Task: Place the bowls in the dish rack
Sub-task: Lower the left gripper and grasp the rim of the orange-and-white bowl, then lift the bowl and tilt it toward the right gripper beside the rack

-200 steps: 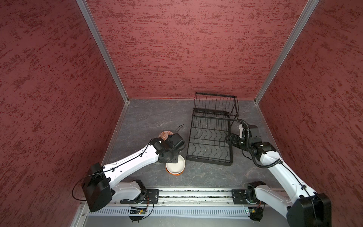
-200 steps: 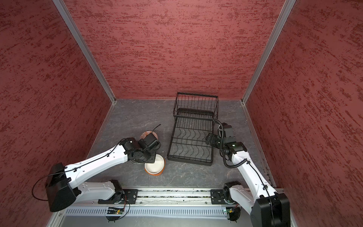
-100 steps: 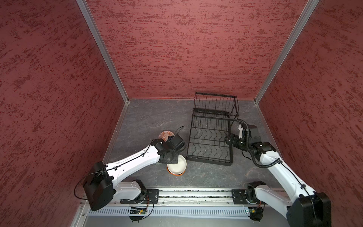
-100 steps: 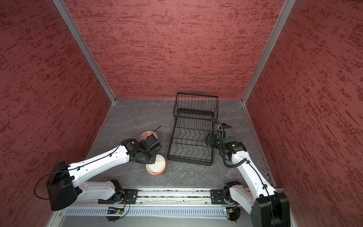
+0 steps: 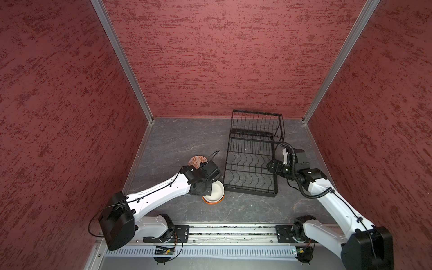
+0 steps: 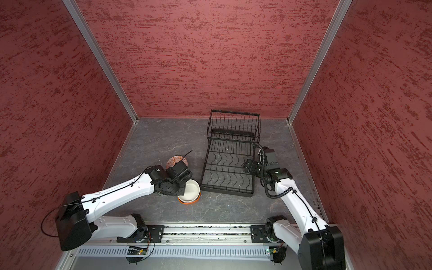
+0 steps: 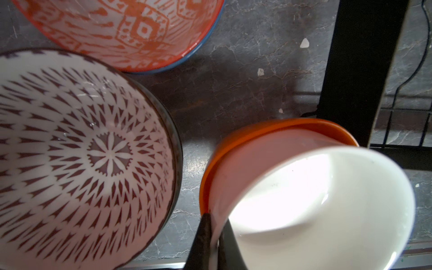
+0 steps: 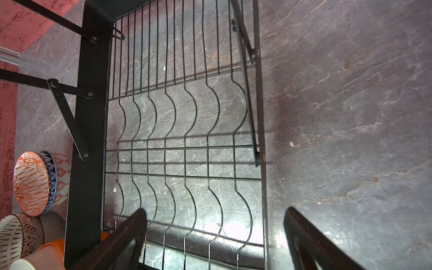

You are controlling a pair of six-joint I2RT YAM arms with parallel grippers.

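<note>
The left gripper point(image 7: 216, 225) is seen clenched on the white bowl point(image 7: 315, 210), whose wall is pinched from inside and outside at the rim. The white bowl is nested, tilted, in the orange bowl point(image 7: 280, 127). That bowl is set on the tabletop point(image 5: 177, 140), just left of the near left corner of the dish rack point(image 5: 251, 161). A black-patterned bowl point(image 7: 93, 152) is seen just beside the orange bowl, not touching it. A red-orange patterned bowl point(image 7: 131, 30) is placed farther back, close to the black-patterned one. The dish rack is laid right of centre, with its raised basket at the far end. The right gripper point(image 8: 215, 211) is spread wide and nothing is grasped. It is held above the rack's right side rail, toward the near end of the flat base. Whether the rail is touched cannot be told.
</note>
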